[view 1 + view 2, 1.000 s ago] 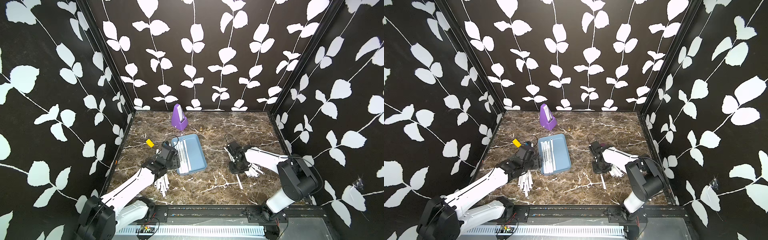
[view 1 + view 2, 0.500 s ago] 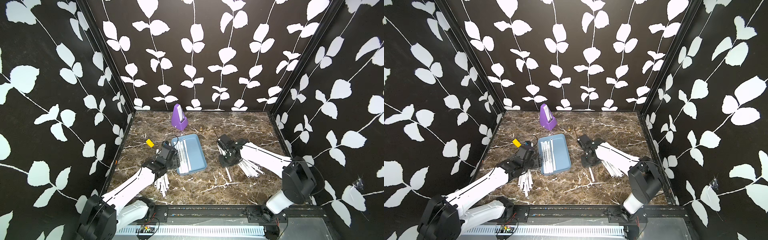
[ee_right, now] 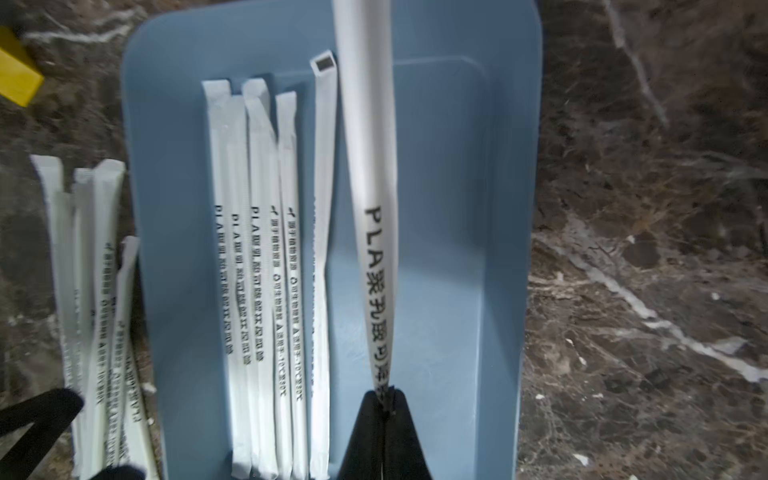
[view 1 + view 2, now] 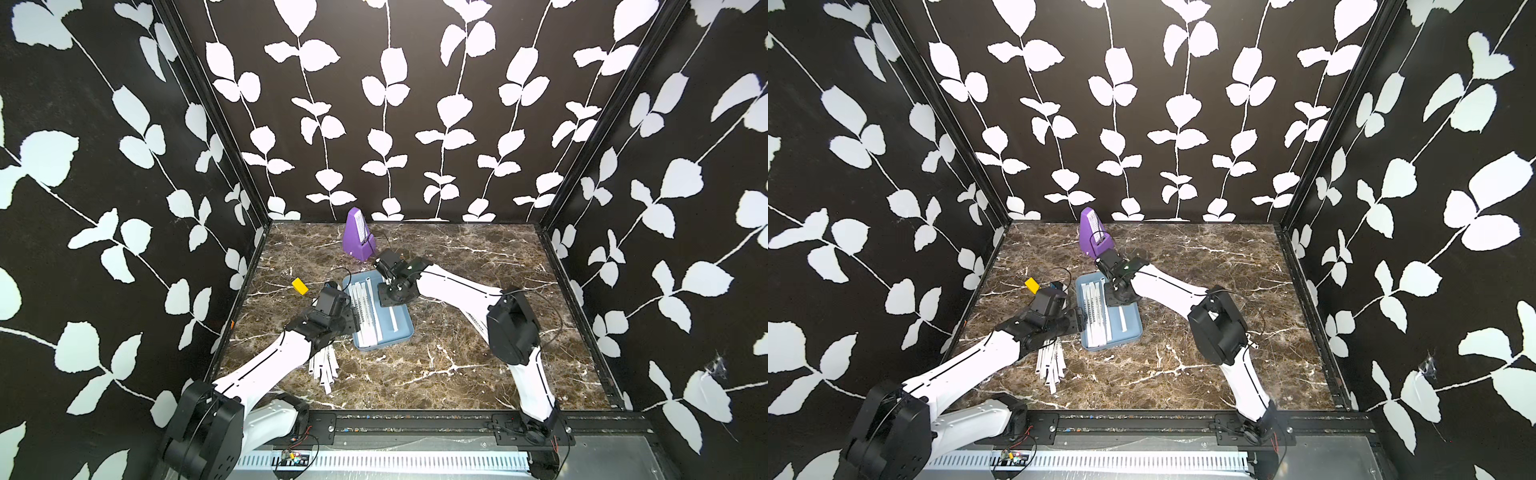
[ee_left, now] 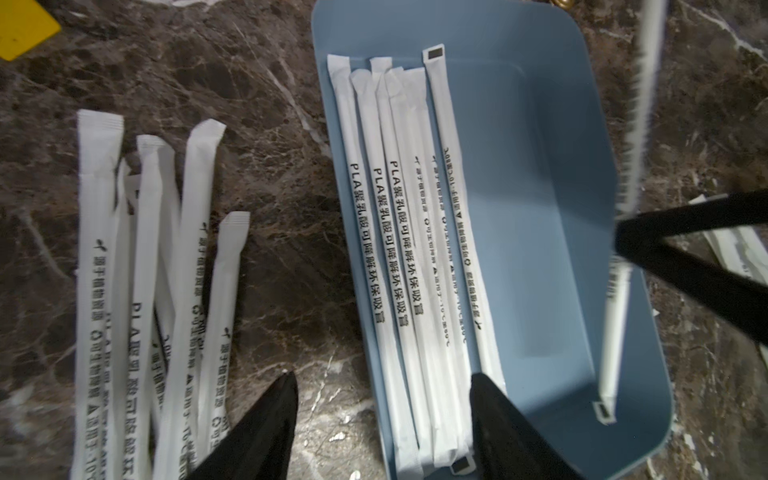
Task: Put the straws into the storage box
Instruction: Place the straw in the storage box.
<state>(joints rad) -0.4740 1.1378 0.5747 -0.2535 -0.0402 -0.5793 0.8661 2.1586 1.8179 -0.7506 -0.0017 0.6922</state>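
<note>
The storage box (image 4: 405,328) (image 4: 1130,328) is a light blue tray in the middle of the table. Several wrapped straws (image 4: 365,307) (image 5: 395,249) (image 3: 266,249) lie side by side along its left half. My right gripper (image 4: 390,300) (image 3: 384,395) is over the tray's right half, shut on one straw (image 3: 370,166) (image 5: 613,332) whose near end hangs low inside the tray. My left gripper (image 4: 353,320) (image 5: 384,376) is open and holds nothing, one finger outside the tray's left rim and one over the straws inside. More straws (image 4: 326,365) (image 5: 145,270) lie loose left of the tray.
A purple metronome (image 4: 357,237) (image 4: 1094,237) stands behind the tray, close to my right wrist. A small yellow block (image 4: 299,286) (image 5: 25,29) lies at the far left. A few more straws (image 5: 739,249) lie right of the tray, mostly under my right arm. Patterned walls enclose three sides.
My right gripper has carried a straw from the right of the table leftwards to above the tray. The left arm has stayed at the tray's left rim.
</note>
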